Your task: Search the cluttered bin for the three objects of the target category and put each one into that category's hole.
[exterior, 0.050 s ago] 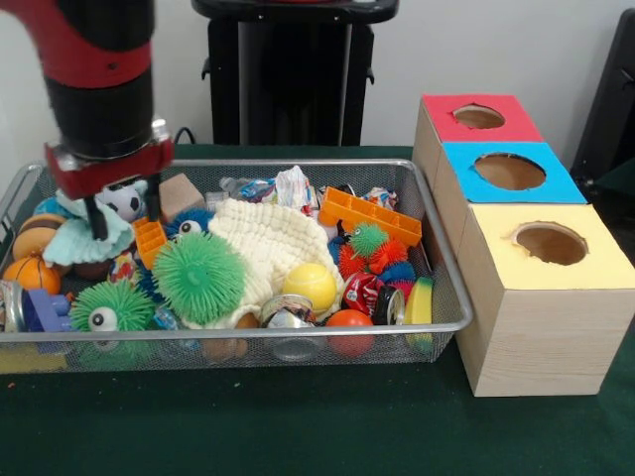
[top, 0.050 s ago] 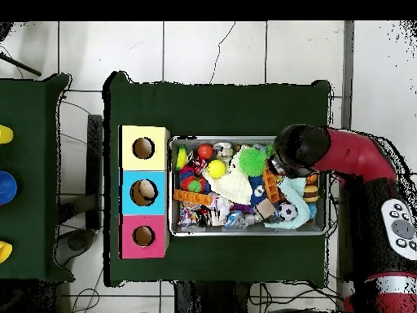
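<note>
A wire mesh bin (exterior, 0.050 s ago: 248, 331) holds a jumble of toys: two green spiky balls (exterior, 0.050 s ago: 199, 277), a yellow ball (exterior, 0.050 s ago: 310, 285), an orange ball (exterior, 0.050 s ago: 348, 321), crushed cans (exterior, 0.050 s ago: 287, 310), a cream knitted cloth (exterior, 0.050 s ago: 270, 238) and an orange plastic block (exterior, 0.050 s ago: 369, 215). My gripper (exterior, 0.050 s ago: 128, 226) hangs over the bin's left end. It is open, its two fingers hanging in front of a black-and-white soccer ball toy (exterior, 0.050 s ago: 125, 201) that rests on a pale teal cloth (exterior, 0.050 s ago: 84, 242). In the overhead view the arm (top, 0.050 s ago: 300, 150) covers the gripper above the bin (top, 0.050 s ago: 244, 138).
Right of the bin stands a wooden box row with a red-topped hole (exterior, 0.050 s ago: 479, 116), a blue-topped hole (exterior, 0.050 s ago: 509, 171) and a yellow-topped hole (exterior, 0.050 s ago: 551, 243). Small red and orange spiky balls (exterior, 0.050 s ago: 369, 256) lie by the bin's right wall. Green cloth covers the table.
</note>
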{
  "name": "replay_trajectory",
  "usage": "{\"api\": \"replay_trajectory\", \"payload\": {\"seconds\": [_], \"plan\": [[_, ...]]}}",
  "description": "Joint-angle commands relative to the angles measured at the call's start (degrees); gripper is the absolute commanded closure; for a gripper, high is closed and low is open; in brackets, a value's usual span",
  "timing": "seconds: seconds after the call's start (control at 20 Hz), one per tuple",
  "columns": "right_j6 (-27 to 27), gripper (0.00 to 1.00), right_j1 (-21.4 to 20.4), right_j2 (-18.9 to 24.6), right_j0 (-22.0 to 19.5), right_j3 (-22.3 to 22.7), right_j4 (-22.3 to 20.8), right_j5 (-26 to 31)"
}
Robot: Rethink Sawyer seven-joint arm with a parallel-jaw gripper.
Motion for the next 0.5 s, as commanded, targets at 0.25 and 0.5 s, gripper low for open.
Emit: {"api": "replay_trajectory", "payload": {"seconds": [0.25, 0.5], "plan": [[-15.5, 0.0, 8.4, 8.5, -4.7, -1.2, -4.0, -3.2], [-15.1, 0.0, 8.8, 9.6, -5.9, -0.4, -6.5, -5.3]]}}
